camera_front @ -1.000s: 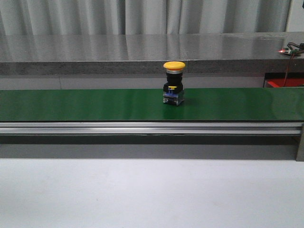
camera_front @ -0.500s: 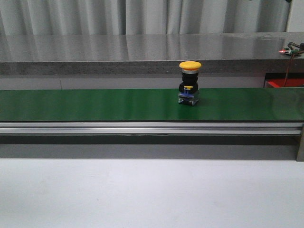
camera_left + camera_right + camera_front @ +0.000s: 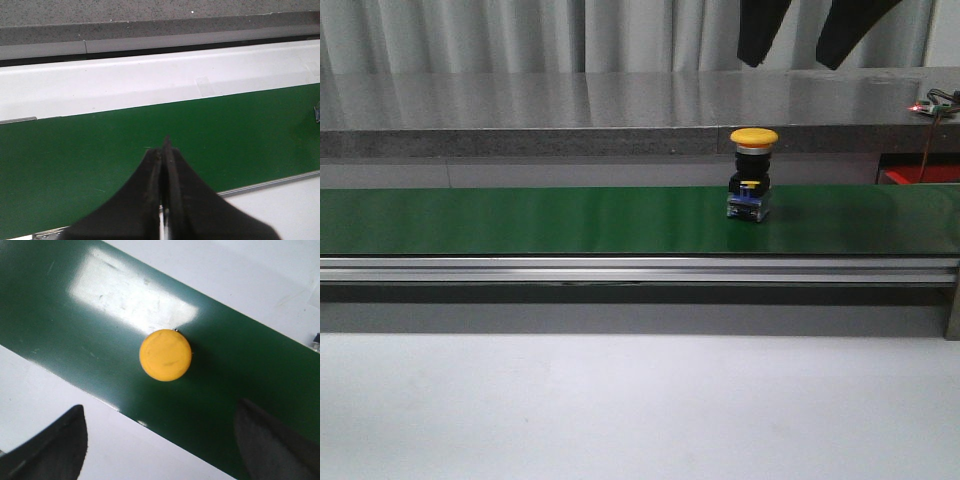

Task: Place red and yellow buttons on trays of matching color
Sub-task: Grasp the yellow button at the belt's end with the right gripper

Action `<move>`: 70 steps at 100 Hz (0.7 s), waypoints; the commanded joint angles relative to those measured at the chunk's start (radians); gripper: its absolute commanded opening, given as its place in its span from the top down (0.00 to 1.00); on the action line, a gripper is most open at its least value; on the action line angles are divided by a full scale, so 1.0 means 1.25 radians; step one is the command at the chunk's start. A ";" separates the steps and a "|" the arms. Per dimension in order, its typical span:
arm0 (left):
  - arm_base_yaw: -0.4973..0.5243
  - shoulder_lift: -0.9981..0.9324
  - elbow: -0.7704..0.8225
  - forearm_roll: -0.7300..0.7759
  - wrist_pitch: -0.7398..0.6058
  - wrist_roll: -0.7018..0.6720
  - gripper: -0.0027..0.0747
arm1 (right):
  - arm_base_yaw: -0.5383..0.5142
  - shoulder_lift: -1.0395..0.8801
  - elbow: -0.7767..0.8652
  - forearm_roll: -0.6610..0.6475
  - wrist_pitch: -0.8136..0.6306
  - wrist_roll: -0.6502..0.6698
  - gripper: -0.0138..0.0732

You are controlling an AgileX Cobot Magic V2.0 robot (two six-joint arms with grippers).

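Observation:
A yellow button [image 3: 753, 175] with a black body stands upright on the green belt [image 3: 520, 220], right of centre. From above, its yellow cap shows in the right wrist view [image 3: 165, 355]. My right gripper [image 3: 798, 45] is open and hangs above the button, with its two dark fingers [image 3: 758, 30] at the top of the front view. In the right wrist view the gripper [image 3: 160, 407] is wide open and empty. My left gripper [image 3: 164, 150] is shut and empty over the belt [image 3: 75, 160]. No red button is in view.
A metal rail [image 3: 620, 268] runs along the belt's front edge, with a white table [image 3: 620, 410] in front of it. A grey counter [image 3: 520, 100] lies behind the belt. A red object [image 3: 918, 176] sits at the far right behind the belt.
The yellow button has moved to the right along the belt. My right gripper's fingers have come down into the top of the front view.

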 commanded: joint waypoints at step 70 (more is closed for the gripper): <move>-0.005 -0.015 -0.020 -0.028 -0.045 -0.005 0.99 | -0.006 0.107 -0.016 -0.086 -0.055 0.001 0.28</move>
